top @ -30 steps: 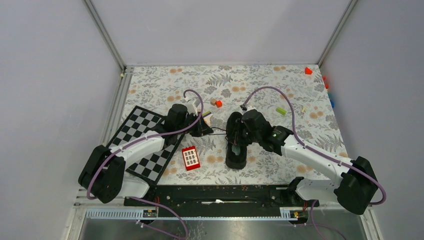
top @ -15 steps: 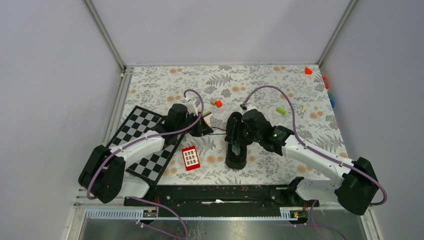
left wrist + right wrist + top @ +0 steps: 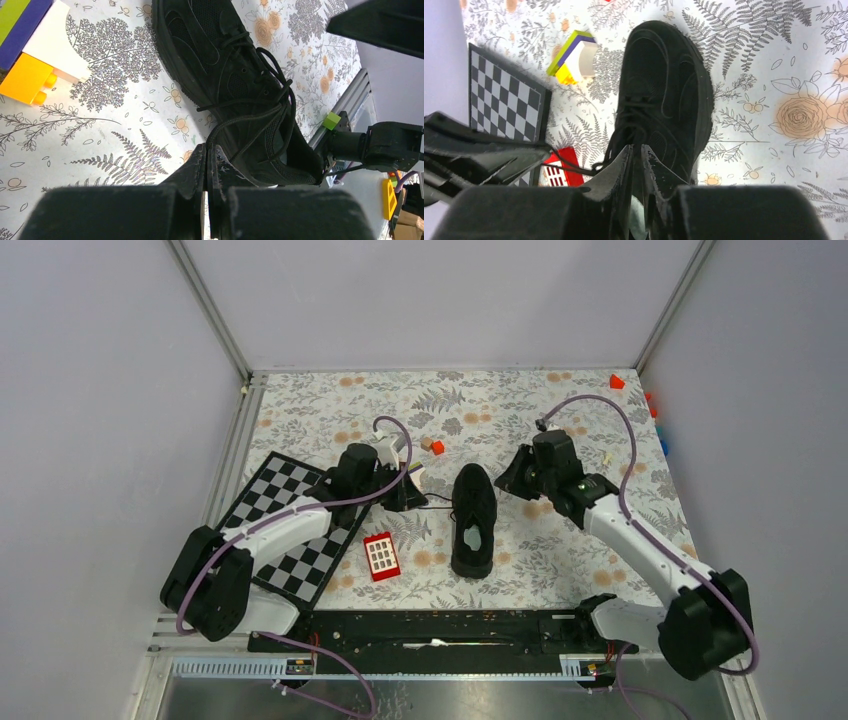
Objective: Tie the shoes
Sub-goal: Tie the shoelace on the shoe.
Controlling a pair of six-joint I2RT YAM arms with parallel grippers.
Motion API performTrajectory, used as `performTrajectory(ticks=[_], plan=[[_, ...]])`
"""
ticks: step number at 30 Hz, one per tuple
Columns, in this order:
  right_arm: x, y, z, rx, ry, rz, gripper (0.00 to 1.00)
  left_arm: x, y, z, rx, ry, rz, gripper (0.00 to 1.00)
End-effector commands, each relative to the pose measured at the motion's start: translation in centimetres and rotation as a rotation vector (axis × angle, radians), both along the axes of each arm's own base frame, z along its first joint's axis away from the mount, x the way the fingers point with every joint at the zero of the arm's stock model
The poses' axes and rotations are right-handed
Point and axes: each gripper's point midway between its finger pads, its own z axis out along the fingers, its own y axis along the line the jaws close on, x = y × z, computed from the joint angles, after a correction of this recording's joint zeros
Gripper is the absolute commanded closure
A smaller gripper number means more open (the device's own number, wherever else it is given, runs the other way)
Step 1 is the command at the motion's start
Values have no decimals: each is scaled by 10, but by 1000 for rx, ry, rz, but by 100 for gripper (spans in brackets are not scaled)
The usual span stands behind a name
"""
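I am looking down on a floral cloth [image 3: 320, 410]. The shoe [image 3: 473, 525] is lying near its middle, toe pointing away from the arms and the pale insole facing up.

Several things are crowding the shoe's left side. A red pad [image 3: 381, 556] is sitting just beside the heel. A board [image 3: 270, 520] is lying further left, under the left arm. A block stack [image 3: 576, 57] is resting near the toe, close behind the left gripper [image 3: 207, 146]. Two small blocks [image 3: 432, 446] are lying beyond the stack. A red block [image 3: 616, 382] is sitting well apart in the far right corner.

The left gripper is hanging just left of the shoe, jaws pressed together on a lace [image 3: 227, 122]. That lace is stretching from the shoe's left side to the fingertips.

The right gripper [image 3: 636, 147] is hovering to the right of the toe, apart from the shoe. Its jaws are standing nearly together, with a thin slit showing and nothing in it that I can see.

A second ago, and half a second ago, the right gripper was sitting directly over the shoe's laces, covering much of them. It has swung away to the right, so the whole shoe is showing. The right arm is hiding a green block that showed before. The left arm is staying where it was, still gripping.
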Motion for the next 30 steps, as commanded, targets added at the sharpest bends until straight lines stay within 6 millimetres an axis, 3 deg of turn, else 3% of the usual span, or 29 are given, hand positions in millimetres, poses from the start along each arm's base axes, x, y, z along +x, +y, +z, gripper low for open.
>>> performTrajectory(ticks=[1, 8, 12, 19, 24, 26, 29, 30], plan=[[10, 15, -15, 103, 80, 46, 78, 7, -10, 21, -24, -88, -66, 100], [19, 33, -43, 109, 149, 127, 58, 9, -12, 13, 3, -68, -83, 100], [22, 35, -47, 101, 147, 144, 58, 11, -14, 12, 10, -65, -91, 100], [20, 41, -56, 115, 175, 175, 71, 14, -16, 8, 18, -55, -97, 100], [17, 46, -61, 138, 199, 199, 72, 15, -16, 9, 14, -57, -91, 100], [15, 45, -62, 138, 201, 198, 79, 15, -16, 10, 11, -59, -89, 100], [14, 42, -60, 129, 184, 187, 100, 17, -17, 12, 9, -64, -88, 100], [14, 40, -58, 127, 177, 181, 100, 17, -17, 12, 9, -64, -87, 100]])
